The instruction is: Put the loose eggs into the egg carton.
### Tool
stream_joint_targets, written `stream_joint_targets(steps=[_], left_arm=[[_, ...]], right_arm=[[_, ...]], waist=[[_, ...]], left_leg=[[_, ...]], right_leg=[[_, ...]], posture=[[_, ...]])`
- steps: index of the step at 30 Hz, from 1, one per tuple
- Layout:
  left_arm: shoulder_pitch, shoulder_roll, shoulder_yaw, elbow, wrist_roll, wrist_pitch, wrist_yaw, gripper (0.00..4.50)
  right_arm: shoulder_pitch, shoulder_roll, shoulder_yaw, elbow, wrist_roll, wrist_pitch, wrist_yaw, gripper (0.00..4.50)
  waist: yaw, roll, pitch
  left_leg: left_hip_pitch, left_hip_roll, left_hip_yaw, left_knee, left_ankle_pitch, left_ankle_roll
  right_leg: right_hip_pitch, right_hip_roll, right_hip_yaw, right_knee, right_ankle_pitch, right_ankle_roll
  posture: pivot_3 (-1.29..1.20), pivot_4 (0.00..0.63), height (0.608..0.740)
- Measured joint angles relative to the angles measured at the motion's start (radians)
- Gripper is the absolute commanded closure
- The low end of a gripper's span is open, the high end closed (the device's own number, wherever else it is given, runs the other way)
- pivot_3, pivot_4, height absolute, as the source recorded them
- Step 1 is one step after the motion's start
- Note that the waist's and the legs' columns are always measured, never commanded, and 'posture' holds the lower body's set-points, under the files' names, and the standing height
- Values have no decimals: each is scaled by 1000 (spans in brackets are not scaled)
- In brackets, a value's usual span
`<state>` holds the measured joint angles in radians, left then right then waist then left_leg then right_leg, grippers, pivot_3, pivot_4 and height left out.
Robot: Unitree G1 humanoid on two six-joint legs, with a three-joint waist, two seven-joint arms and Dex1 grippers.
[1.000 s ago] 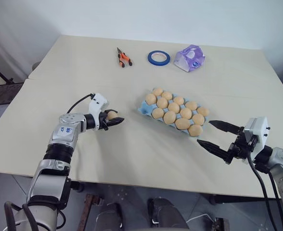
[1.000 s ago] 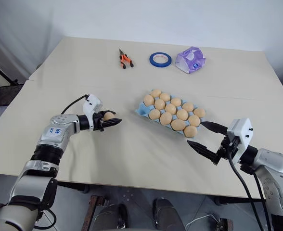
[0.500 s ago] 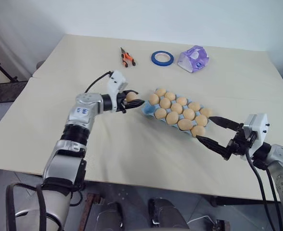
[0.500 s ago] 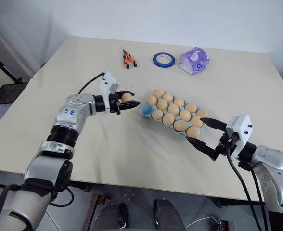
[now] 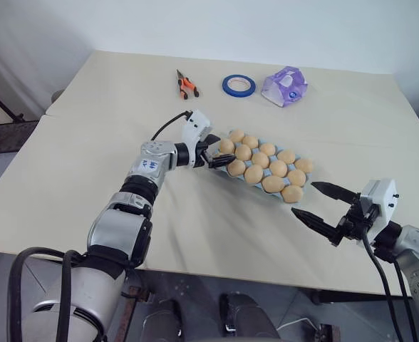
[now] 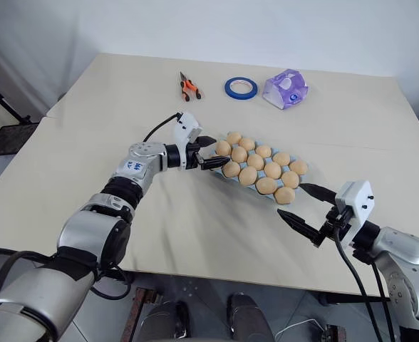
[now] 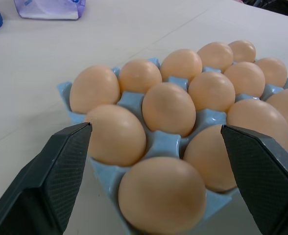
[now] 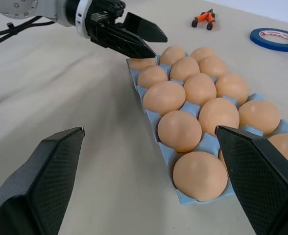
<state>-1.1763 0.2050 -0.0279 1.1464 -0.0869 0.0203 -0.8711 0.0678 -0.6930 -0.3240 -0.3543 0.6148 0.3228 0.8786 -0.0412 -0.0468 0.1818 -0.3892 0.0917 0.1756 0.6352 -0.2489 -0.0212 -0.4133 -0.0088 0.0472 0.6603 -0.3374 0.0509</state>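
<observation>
Carton (image 5: 266,165) mid-desk (image 5: 88,157), full of eggs (image 7: 161,193); your left end effector (image 5: 216,152) gapes empty at its near end. Right end effector (image 5: 322,206) open, apart. Head view adds pliers (image 5: 184,84).

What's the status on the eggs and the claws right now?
Left claw open at the near end of the egg carton, empty. Right claw open, clear of it. Fifteen eggs seated. Nothing in the way.

Bare table (image 5: 195,221) before the seemingly full egg carton (image 5: 216,162).
</observation>
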Motion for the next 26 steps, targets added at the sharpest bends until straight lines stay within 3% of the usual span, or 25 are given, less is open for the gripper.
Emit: stream_joint_targets(steps=[4, 7, 13, 18, 26], left_arm=[[2, 36, 34, -25, -18, 25, -55, 9], [34, 100, 51, -143, -42, 48, -130, 9], [264, 294, 75, -423, -113, 134, -301, 9], [367, 417, 109, -556, -139, 146, -340, 9], [505, 453, 118, -664, -163, 176, -364, 9]], right_arm=[[-22, 0, 2, 3, 0, -1, 2, 0], [-45, 0, 3, 10, 0, -8, 9, 0], [-44, -43, -2, 64, -1, -14, 84, 0], [-105, -80, 1, 160, -23, -47, 155, 0], [-221, -80, 82, 267, -73, -94, 221, 0]], waist=[[-3, 0, 0], [-10, 0, 0], [-17, 1, 0], [-15, 1, 0], [-12, 1, 0]], left_leg=[[0, 0, 0, 0, 0, 0], [0, 1, 0, -1, 0, -1], [1, 6, 1, -1, 1, -3], [2, 5, 1, 3, 1, 0], [1, 6, -1, 4, 0, 2]], right_leg=[[0, 0, 0, 0, 0, 0], [0, 0, 0, 0, 0, 0], [0, 2, -1, 2, -1, -1], [2, -1, -1, 3, 0, 0], [2, -1, -2, 2, 1, 0]], posture=[[0, 150, 740], [0, 150, 740], [0, 150, 740], [0, 150, 740], [0, 150, 740]])
